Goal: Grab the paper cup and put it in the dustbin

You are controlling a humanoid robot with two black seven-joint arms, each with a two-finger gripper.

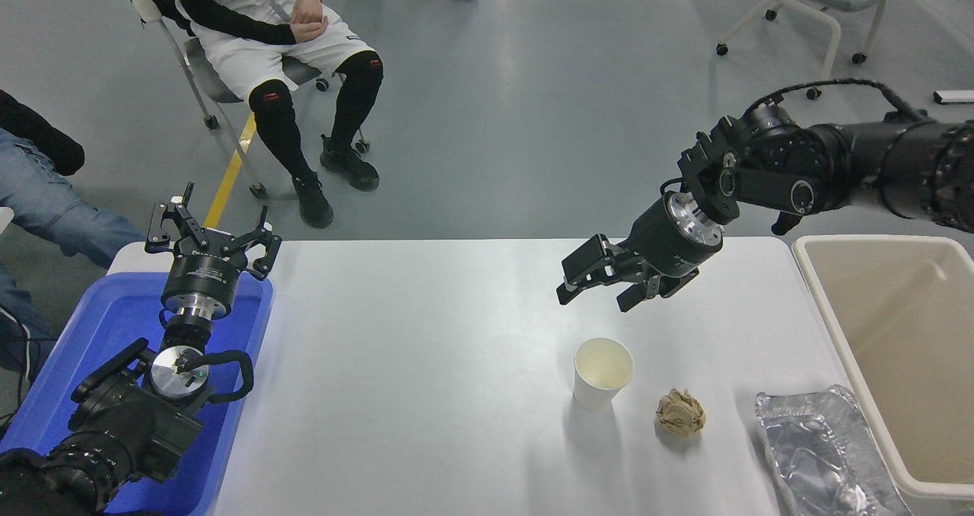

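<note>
Right tool [596,288] spread wide, hanging above desk [426,364], just beyond paper cup [602,373]; cup upright on desk, untouched, beside paper ball [681,412]; dustbin [898,348] at desk's right edge; left tool [209,230] splayed, parked over blue bin [114,326]

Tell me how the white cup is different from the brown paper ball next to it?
The paper cup is white and smooth; the paper ball is tan and crumpled. The paper cup stands upright with its mouth open and looks empty inside; the paper ball is a closed, lumpy wad. The paper cup is taller than the paper ball. Both sit on the white table, apart from each other, and no gripper is touching either.
</note>
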